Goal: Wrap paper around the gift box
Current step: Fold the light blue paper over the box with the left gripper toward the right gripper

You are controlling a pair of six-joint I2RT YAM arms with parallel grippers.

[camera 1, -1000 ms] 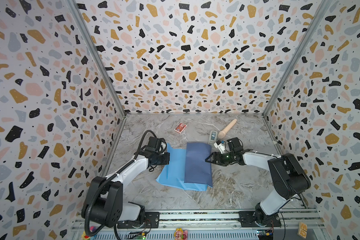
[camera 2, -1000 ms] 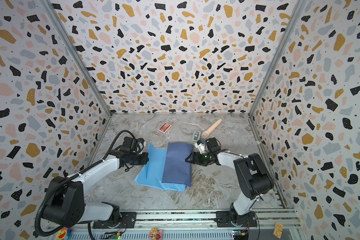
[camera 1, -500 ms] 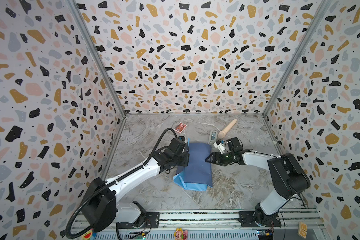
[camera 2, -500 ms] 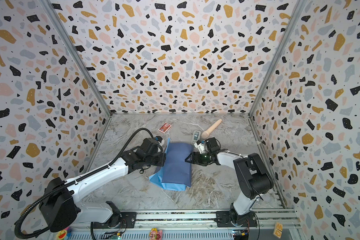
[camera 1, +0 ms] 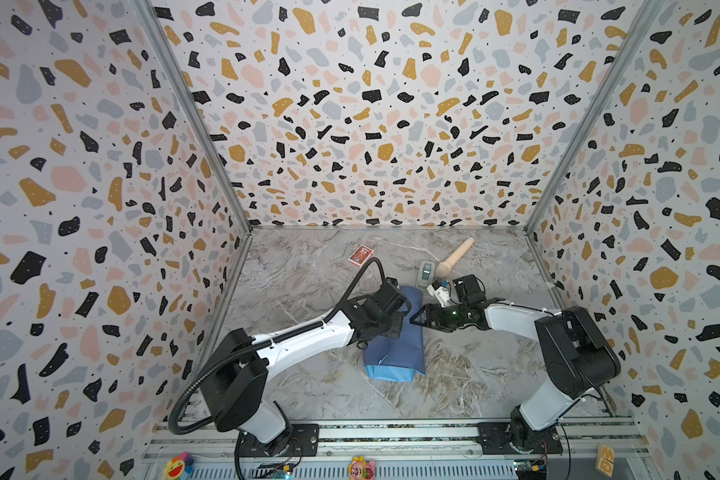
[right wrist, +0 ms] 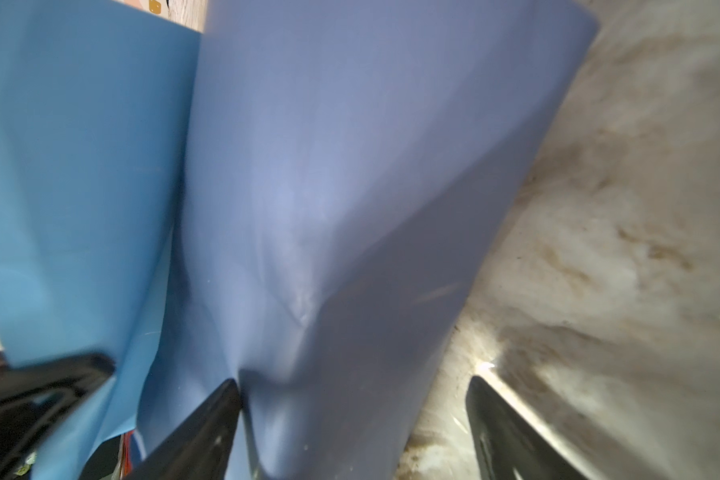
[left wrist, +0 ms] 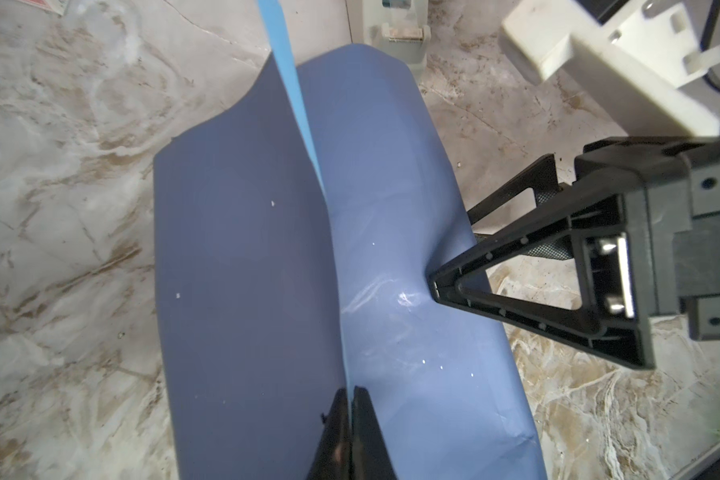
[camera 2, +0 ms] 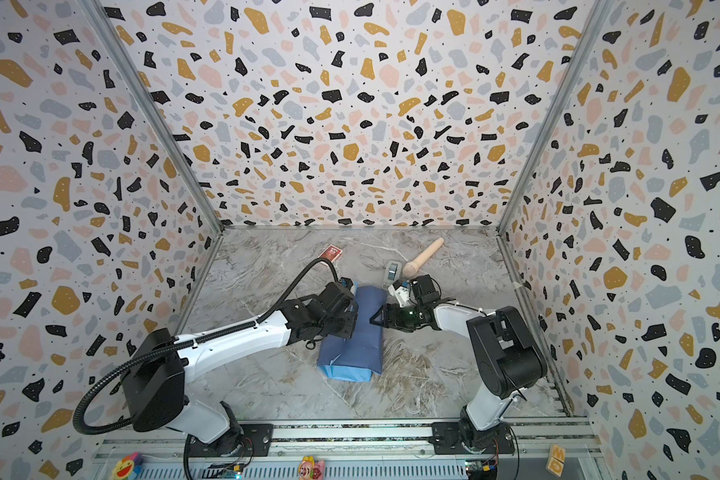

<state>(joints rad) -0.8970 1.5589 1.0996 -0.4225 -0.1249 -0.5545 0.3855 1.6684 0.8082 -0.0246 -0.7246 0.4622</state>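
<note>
Right now my left tool point(left wrist: 352, 399) is clamped shut on a flap of the paper point(left wrist: 391, 166). In the left wrist view the flap rises edge-on from between the jaws and shows a lighter blue face along its rim. In both top views the left tool point(camera 1: 391, 328) sits over the left side of the paper point(camera 1: 404, 353), reaching in from the bench's left edge. My right tool point(left wrist: 454, 253) faces it from the other side with its jaws spread wide and nothing held between them. One fingertip point(left wrist: 437, 286) presses into the paper and dimples it, while the other finger point(right wrist: 487, 399) hangs over bare bench just beside the paper's right edge. The paper point(right wrist: 350, 166) is folded over into a long, darker blue bundle lying about mid-bench point(camera 1: 300, 291), its length running from the back edge toward the front edge, with a strip of lighter blue showing at the front end. I cannot see the gift box itself. The right wrist view shows only a hard corner pushing up under the sheet, so the gift box appears to lie beneath the fold. Farther out, a small red card pack point(camera 1: 360, 254) lies near the back edge. A pale wooden rod point(camera 1: 454, 259) lies tilted toward the back right corner, and a small grey dispenser point(camera 1: 425, 274) sits just beside its thicker end.
</note>
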